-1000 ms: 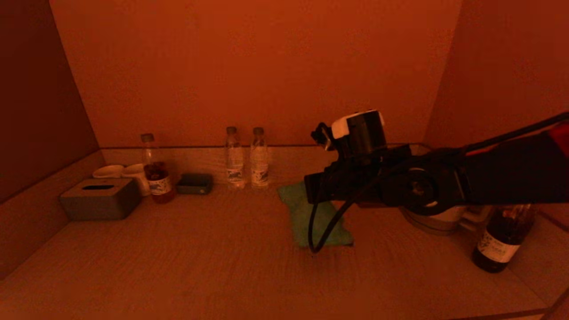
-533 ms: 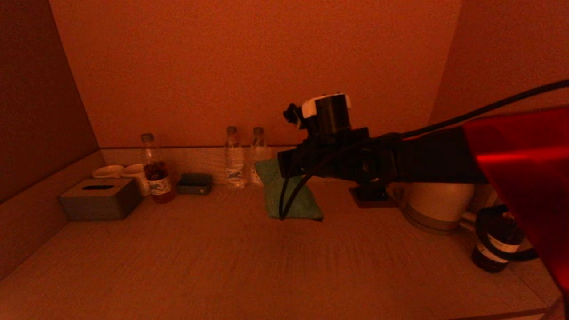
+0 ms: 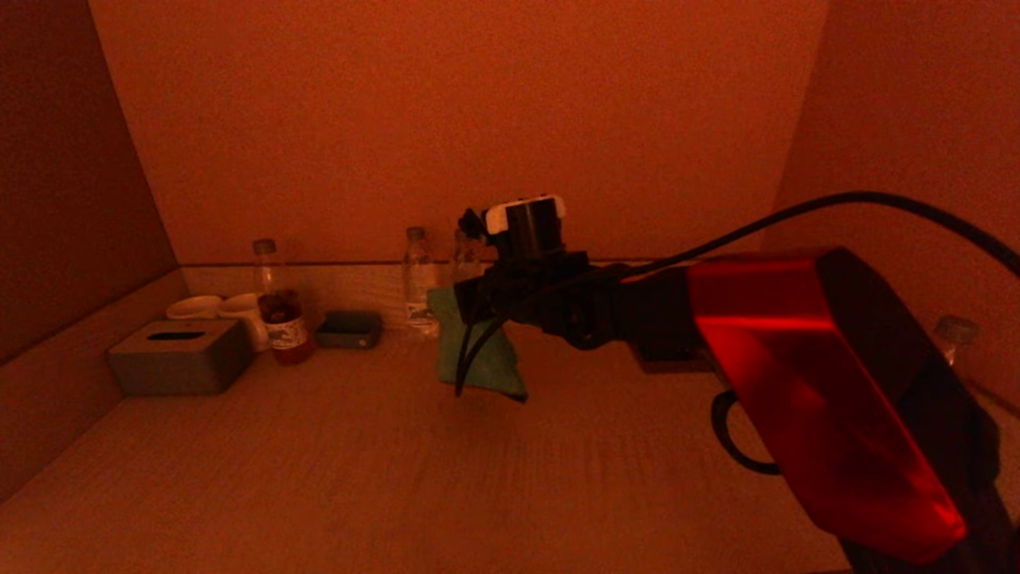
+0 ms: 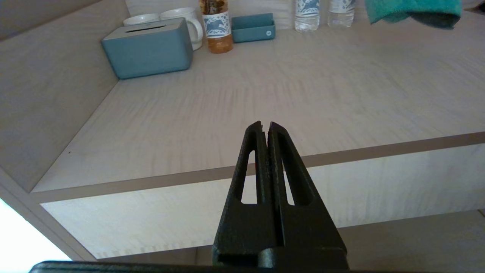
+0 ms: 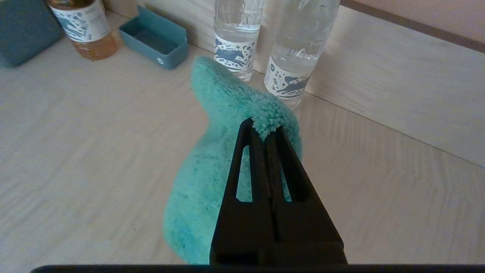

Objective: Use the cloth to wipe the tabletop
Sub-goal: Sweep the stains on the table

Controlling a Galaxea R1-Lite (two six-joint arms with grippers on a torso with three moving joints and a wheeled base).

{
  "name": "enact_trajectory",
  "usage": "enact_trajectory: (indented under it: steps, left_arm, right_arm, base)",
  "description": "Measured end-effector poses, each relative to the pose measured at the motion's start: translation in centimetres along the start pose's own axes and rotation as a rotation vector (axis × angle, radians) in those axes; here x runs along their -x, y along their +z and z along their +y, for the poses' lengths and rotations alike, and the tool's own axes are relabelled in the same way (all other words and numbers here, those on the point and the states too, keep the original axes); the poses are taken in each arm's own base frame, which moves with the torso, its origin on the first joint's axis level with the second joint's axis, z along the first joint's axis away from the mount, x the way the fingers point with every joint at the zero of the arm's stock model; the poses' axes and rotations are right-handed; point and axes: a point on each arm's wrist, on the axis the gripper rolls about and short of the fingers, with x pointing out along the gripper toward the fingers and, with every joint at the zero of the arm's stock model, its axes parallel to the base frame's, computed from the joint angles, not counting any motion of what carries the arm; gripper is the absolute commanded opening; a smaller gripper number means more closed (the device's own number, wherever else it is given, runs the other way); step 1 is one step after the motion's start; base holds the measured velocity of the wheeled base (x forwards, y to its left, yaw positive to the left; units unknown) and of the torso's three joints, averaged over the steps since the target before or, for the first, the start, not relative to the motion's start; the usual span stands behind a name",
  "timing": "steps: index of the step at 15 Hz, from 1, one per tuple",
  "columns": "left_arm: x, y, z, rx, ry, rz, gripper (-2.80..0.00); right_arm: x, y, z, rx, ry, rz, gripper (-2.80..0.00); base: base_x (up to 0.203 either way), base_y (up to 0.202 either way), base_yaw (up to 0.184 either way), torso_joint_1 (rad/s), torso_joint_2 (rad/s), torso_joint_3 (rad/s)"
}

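The green cloth [image 3: 478,355] hangs from my right gripper [image 3: 466,296] just above the pale wood-grain tabletop [image 3: 358,470], near the back middle. In the right wrist view the gripper [image 5: 265,127] is shut on a fold of the cloth [image 5: 212,178], close to two clear water bottles [image 5: 299,49]. My left gripper [image 4: 265,127] is shut and empty, out in front of the tabletop's front edge [image 4: 379,149]. The cloth [image 4: 413,9] shows far off in the left wrist view.
A grey tissue box [image 3: 179,356], two white cups [image 3: 219,311], an amber drink bottle [image 3: 279,307] and a small blue tray [image 3: 349,328] stand at the back left. Water bottles [image 3: 418,283] stand by the back rim. Another bottle cap [image 3: 955,328] shows at the right.
My right arm has swung left and toward the back rim, carrying the cloth from the table's middle right to in front of the water bottles. It now hides the kettle.
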Motion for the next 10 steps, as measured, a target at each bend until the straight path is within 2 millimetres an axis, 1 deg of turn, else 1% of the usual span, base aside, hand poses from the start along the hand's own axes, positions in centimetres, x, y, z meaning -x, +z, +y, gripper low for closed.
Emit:
enact_trajectory:
  steps: [2,3,4,8,10]
  left_arm:
    - [0.0,0.0,0.0,-0.001,-0.001,0.000,-2.80]
    - [0.0,0.0,0.0,0.000,-0.001,0.000,-2.80]
    - [0.0,0.0,0.0,0.000,-0.001,0.000,-2.80]
    - [0.0,0.0,0.0,0.000,-0.001,0.000,-2.80]
    - [0.0,0.0,0.0,0.000,0.000,0.000,-2.80]
  right_arm:
    - [-1.8,-2.2,0.6,0.024,0.009,0.039,-2.80]
    - [-2.5,-3.0,0.7,0.033,0.011,0.043,-2.80]
    - [-3.0,-3.4,0.8,0.038,0.011,0.034,-2.80]
    - [-5.5,-6.3,1.6,0.067,0.027,0.005,-2.80]
    - [-6.1,-6.8,1.7,0.069,0.026,-0.024,-2.80]
  base:
    - [0.000,0.000,0.000,0.000,0.00,0.000]
    - [0.000,0.000,0.000,0.000,0.00,0.000]
    - [0.000,0.000,0.000,0.000,0.00,0.000]
    - [0.000,0.000,0.000,0.000,0.00,0.000]
    - [0.000,0.000,0.000,0.000,0.00,0.000]
